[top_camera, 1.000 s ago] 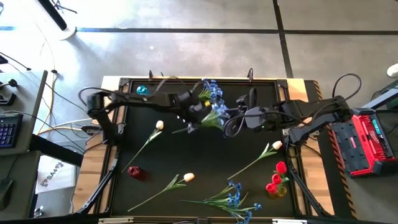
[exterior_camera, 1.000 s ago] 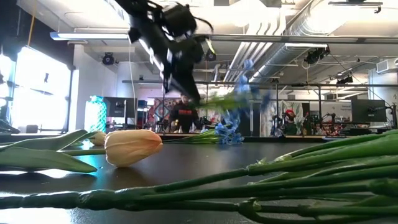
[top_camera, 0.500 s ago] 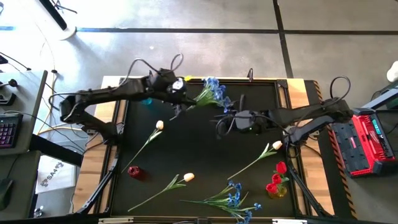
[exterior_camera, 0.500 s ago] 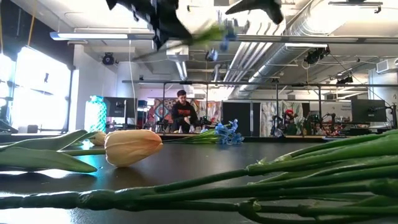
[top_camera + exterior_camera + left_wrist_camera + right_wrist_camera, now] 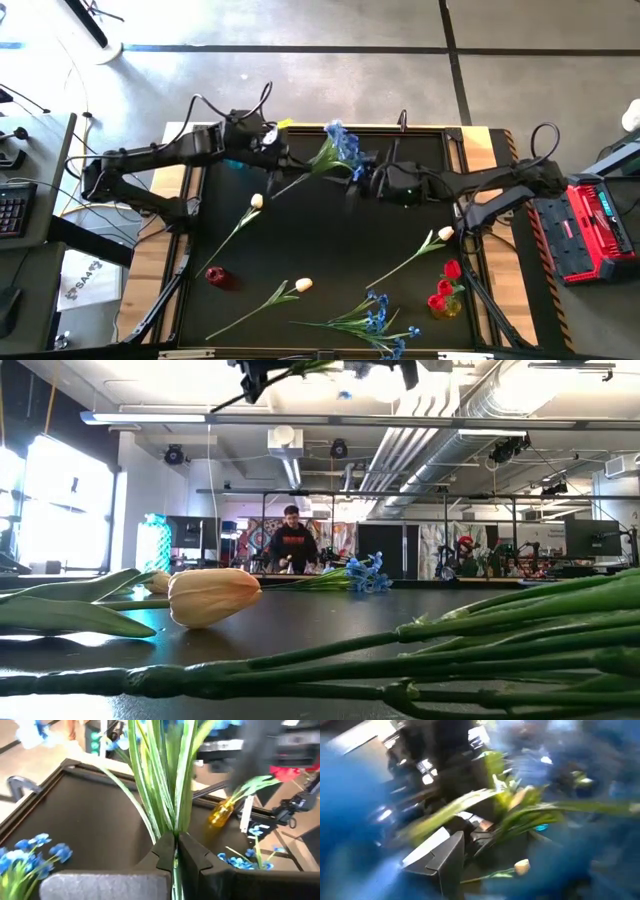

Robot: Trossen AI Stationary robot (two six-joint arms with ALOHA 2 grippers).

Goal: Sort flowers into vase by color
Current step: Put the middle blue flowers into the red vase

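Pinching the blue flower spray [image 5: 338, 150] by its thin stems above the table's [image 5: 330, 240] far edge, the left gripper [image 5: 175, 851] is clamped tight while the right gripper [image 5: 362, 178], just beside the blossoms, stands open; the spray looks light and floppy, best held low on the stems.

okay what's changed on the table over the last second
The left gripper, shut on the blue flower spray, has lifted it higher near the far edge. The right gripper, jaws open beside the blossoms, stayed near it. The tulips, the other blue sprays and the vases stayed put.
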